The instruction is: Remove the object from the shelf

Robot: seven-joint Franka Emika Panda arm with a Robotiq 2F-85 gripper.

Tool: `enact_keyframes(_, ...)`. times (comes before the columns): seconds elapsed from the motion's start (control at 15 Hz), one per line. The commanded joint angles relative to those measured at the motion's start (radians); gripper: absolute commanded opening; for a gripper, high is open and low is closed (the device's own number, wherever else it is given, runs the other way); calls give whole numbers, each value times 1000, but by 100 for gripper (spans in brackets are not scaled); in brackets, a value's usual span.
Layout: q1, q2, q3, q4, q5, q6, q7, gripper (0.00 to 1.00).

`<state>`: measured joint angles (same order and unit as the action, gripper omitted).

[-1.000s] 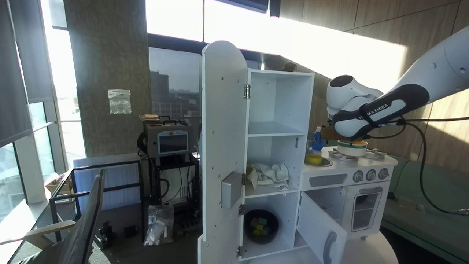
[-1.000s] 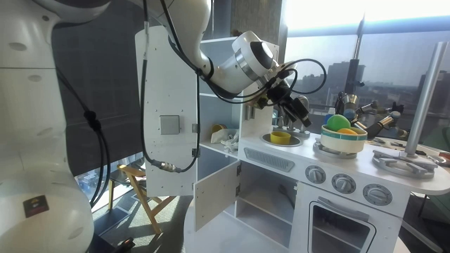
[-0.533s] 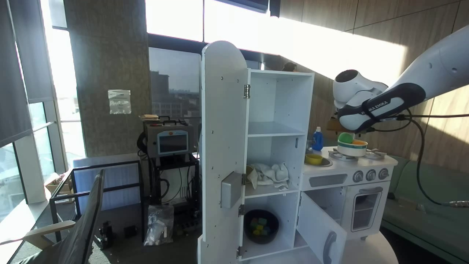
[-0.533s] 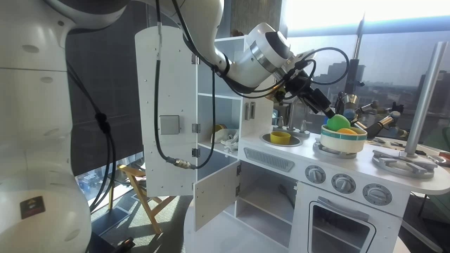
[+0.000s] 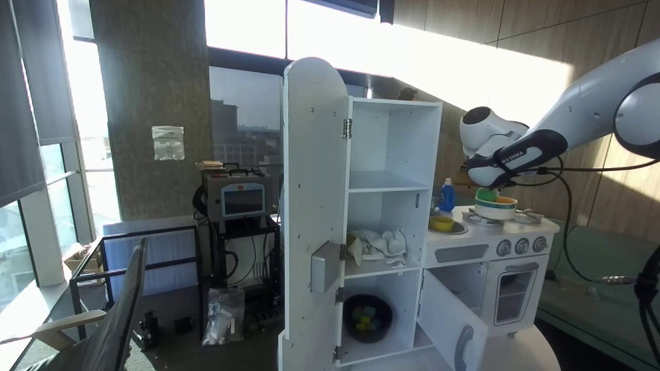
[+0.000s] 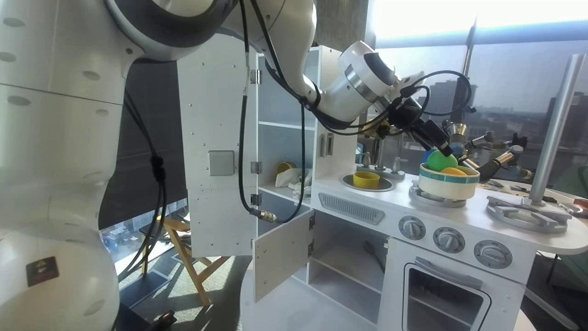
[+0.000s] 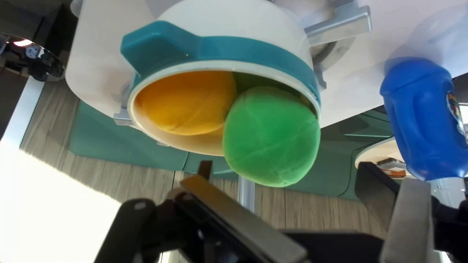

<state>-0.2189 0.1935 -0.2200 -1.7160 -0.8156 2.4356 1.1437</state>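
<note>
Judged step in hand: grasping round green plush-like ball [image 7: 271, 137]; task named white cupboard shelf [image 5: 386, 181], but my gripper [image 6: 441, 146] hung well apart from that. Best course, I judged: centre on ball first, advance with fingers [image 7: 409, 215] straddling it, squeeze softly, lift clear of rounded orange plush-like toy [image 7: 190, 104] beside it. Ball sat in round white pot with teal band [image 7: 234, 22], ahead of gripper, off toward finger at left of wrist view. Fingers stood spread, nothing between; contact I could not tell.

White counter [image 6: 401, 196], pot [image 6: 448, 187] on burner [image 6: 432, 201], bowl [image 6: 366, 180] in sink [image 6: 389, 186], blue bottle [image 5: 447, 197]
</note>
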Motion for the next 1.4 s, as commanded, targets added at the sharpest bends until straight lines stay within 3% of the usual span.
enact_keyframes(0.0,9,59,-22,77,32,17,-5,100)
enact_keyframes(0.2,18,53,-25,72,48,-16,-12,100)
enact_keyframes(0.27,19,50,-27,69,48,-22,-12,75)
enact_keyframes(0.33,19,47,-28,67,53,-31,-14,74)
enact_keyframes(0.67,23,40,-36,67,58,-74,-5,34)
enact_keyframes(0.93,35,20,-53,67,-2,-93,35,8)
enact_keyframes(1.0,37,14,-55,71,-11,-98,41,5)
enact_keyframes(1.33,50,-30,-43,67,-58,-59,103,8)
